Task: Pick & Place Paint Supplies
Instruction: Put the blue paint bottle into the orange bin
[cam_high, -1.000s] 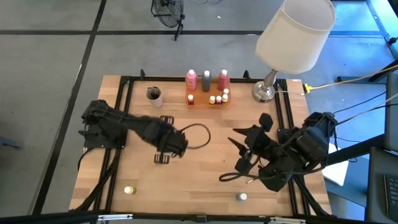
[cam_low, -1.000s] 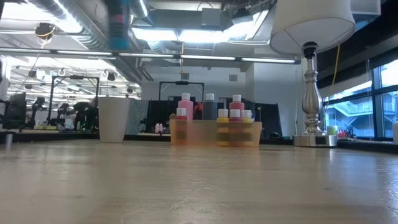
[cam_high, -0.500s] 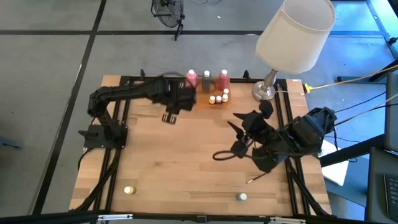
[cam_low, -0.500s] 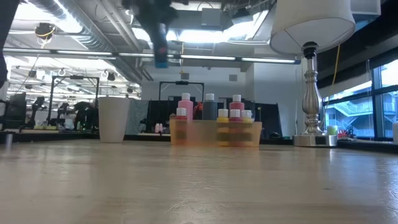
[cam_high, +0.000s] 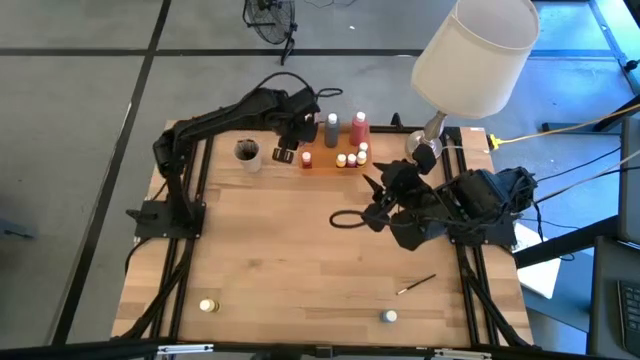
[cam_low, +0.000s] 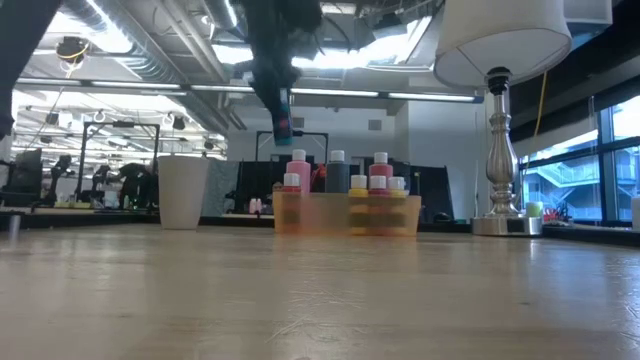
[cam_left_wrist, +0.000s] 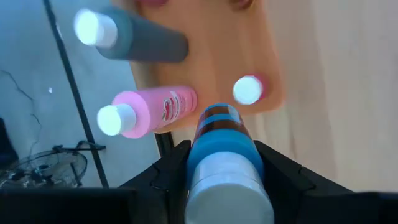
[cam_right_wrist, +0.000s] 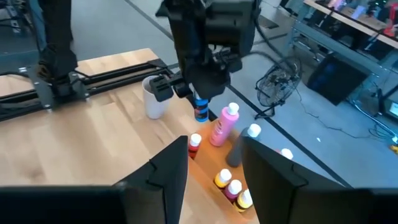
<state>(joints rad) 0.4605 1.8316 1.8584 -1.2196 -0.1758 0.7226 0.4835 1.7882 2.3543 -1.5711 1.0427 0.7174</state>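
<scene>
Our left claw (cam_low: 284, 118), clamped on a blue tube-shaped paint bottle (cam_left_wrist: 222, 152), hangs over the flat orange tray (cam_left_wrist: 214, 68); we should lower squarely into the gap beside the pink bottle (cam_left_wrist: 152, 113). Our right claw's (cam_right_wrist: 212, 163) fingers stand apart, empty.

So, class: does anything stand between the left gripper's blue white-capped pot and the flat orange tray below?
Nothing visible does. The blue white-capped pot hangs over the flat orange tray's edge, though the tall pink bottle and a small white-lidded red pot stand close either side.
</scene>
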